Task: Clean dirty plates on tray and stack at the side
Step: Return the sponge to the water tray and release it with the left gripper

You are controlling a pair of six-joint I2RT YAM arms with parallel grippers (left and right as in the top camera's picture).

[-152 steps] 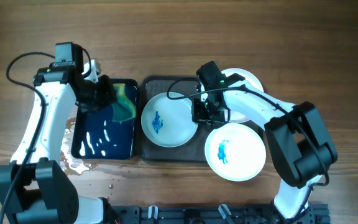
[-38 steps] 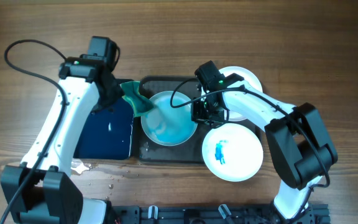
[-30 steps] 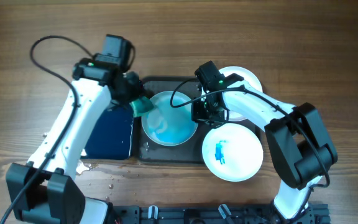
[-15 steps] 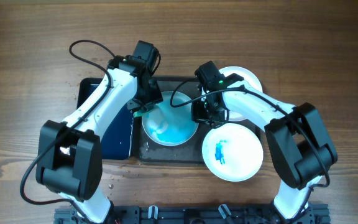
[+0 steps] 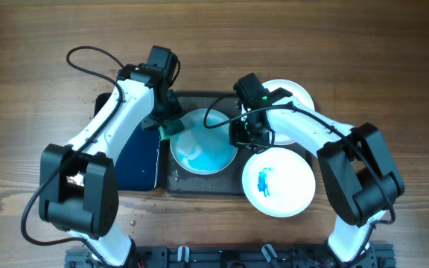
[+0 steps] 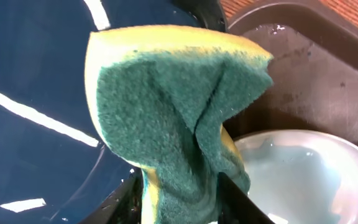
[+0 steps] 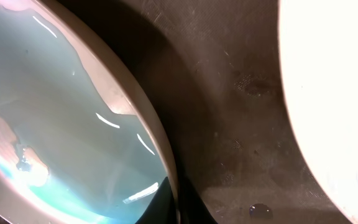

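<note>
A white plate (image 5: 203, 145), smeared with blue wash, lies in the dark tray (image 5: 199, 184). My left gripper (image 5: 168, 128) is shut on a green and yellow sponge (image 5: 171, 129) at the plate's left rim. In the left wrist view the sponge (image 6: 179, 112) hangs between my fingers (image 6: 180, 202) above the plate (image 6: 297, 174). My right gripper (image 5: 240, 135) is shut on the plate's right rim, and the right wrist view shows this grip (image 7: 173, 202) on the plate (image 7: 61, 112). A second plate (image 5: 278, 182) with a blue stain lies at the tray's right.
A blue basin of water (image 5: 136, 160) stands left of the tray; it also shows in the left wrist view (image 6: 36, 93). A clean white plate (image 5: 293, 95) lies at the back right, partly under my right arm. Water drops lie on the table by the basin's front.
My left arm carried the sponge from the basin to the tray plate, then drew back a little to its left rim. The blue stain became a smear. My right arm stayed still.
</note>
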